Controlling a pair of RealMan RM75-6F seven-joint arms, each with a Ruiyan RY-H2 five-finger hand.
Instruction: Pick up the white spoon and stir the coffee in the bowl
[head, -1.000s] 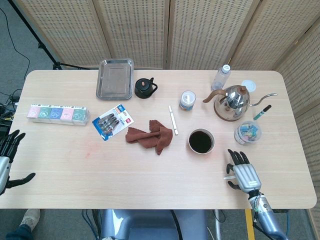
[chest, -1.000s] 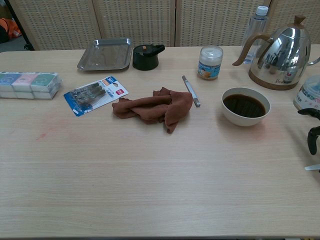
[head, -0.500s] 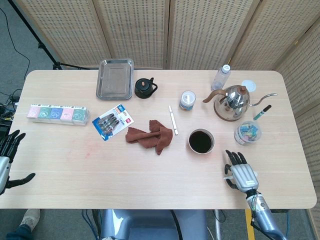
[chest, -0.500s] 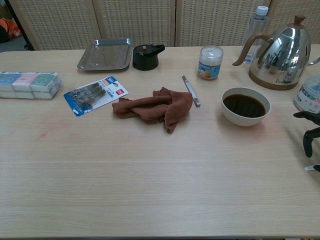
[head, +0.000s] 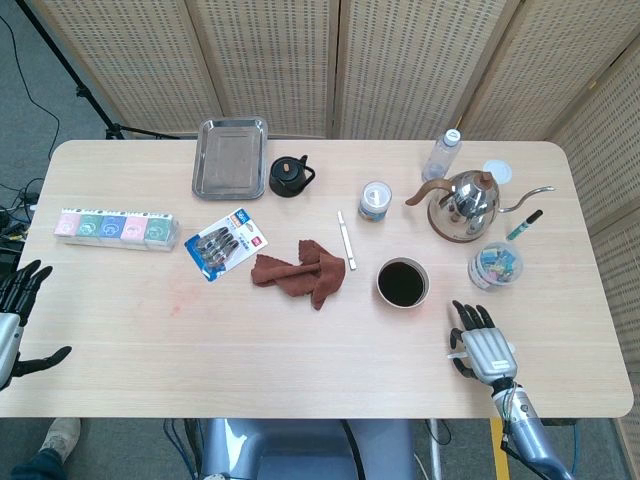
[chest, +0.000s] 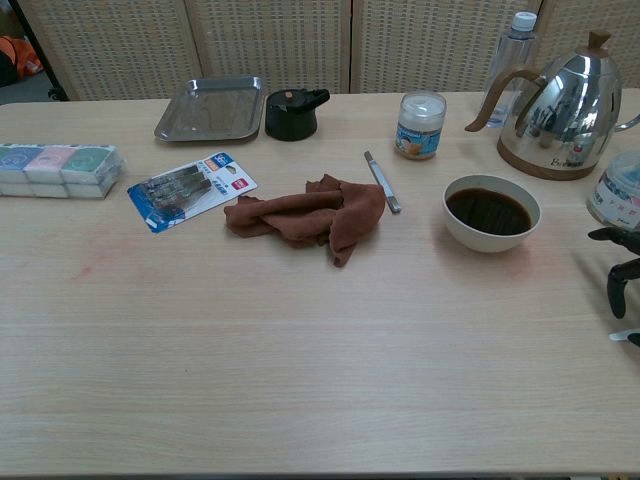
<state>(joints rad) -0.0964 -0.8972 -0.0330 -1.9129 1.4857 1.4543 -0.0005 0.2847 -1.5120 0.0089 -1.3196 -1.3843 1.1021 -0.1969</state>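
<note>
Right hand (head: 484, 343) sits slightly lower than 1 s ago; bowl (head: 380, 283), cloth (head: 300, 274) and kettle (head: 463, 203) unchanged

- Right hand: palm down near the front right corner of the table, fingers spread apart and pointing toward the far side. In chest view only dark fingertips (chest: 620, 282) show at the right border.
- Spoon (head: 456, 352): only a short white end shows, lying just beside the thumb side of the right hand; the rest is hidden under the hand. In chest view the white tip (chest: 629, 337) lies on the table below the fingertips, with a gap between them. No fingers closed round it; whether the palm touches it, cannot tell.
- Bowl: white, holding dark coffee (head: 402, 283), upright, near the right hand, on its far-left side, not touching it.
- Left hand (head: 18, 320): over the table's left edge, fingers apart, holding nothing.
- Thin pale stick (head: 346, 240) lies between cloth and bowl
</note>
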